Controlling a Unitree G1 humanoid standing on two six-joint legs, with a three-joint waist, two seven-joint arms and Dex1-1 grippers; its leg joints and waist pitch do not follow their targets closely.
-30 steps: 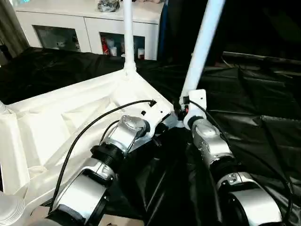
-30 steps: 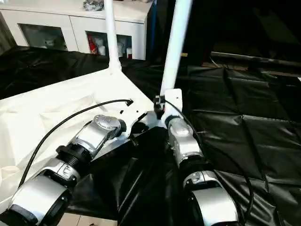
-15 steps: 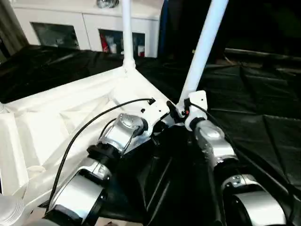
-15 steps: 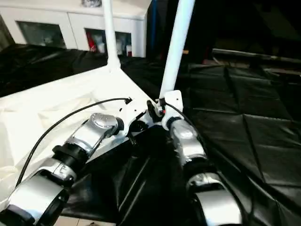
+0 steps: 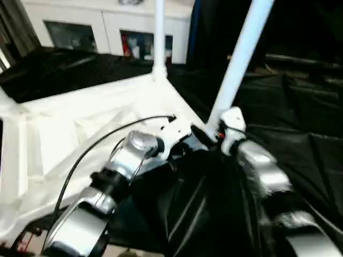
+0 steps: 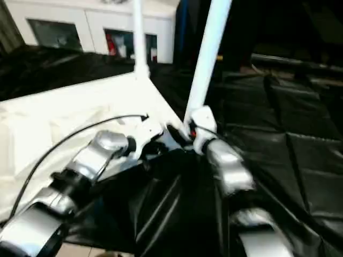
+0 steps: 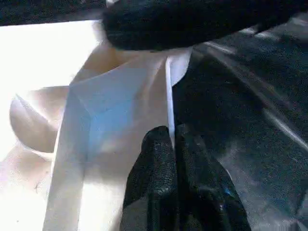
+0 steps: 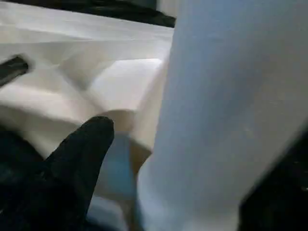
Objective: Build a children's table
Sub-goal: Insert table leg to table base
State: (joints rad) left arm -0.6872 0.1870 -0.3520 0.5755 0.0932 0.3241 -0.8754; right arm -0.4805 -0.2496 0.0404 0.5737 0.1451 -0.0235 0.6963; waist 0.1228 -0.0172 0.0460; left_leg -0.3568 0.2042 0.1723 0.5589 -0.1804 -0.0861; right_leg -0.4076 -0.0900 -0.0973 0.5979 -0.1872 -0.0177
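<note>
The white tabletop (image 5: 80,123) lies upside down on the black drape, ribbed underside up. One white leg (image 5: 159,37) stands upright in its far corner. A second leg (image 5: 244,59) leans to the right above the near right corner socket. My right gripper (image 5: 214,133) is shut on this leg's lower end, and one black finger (image 8: 82,154) presses against the tube (image 8: 231,120). My left gripper (image 7: 172,137) is shut on the thin rim of the tabletop (image 7: 120,96) right beside that corner.
The black-draped work table (image 5: 300,118) stretches to the right and behind the tabletop. A white cabinet (image 5: 107,27) with glass doors stands at the back. A black cable (image 5: 102,144) loops over my left forearm.
The whole view has shifted and tilted with the camera. Both grippers keep their hold. The leaning leg stays at the near right corner.
</note>
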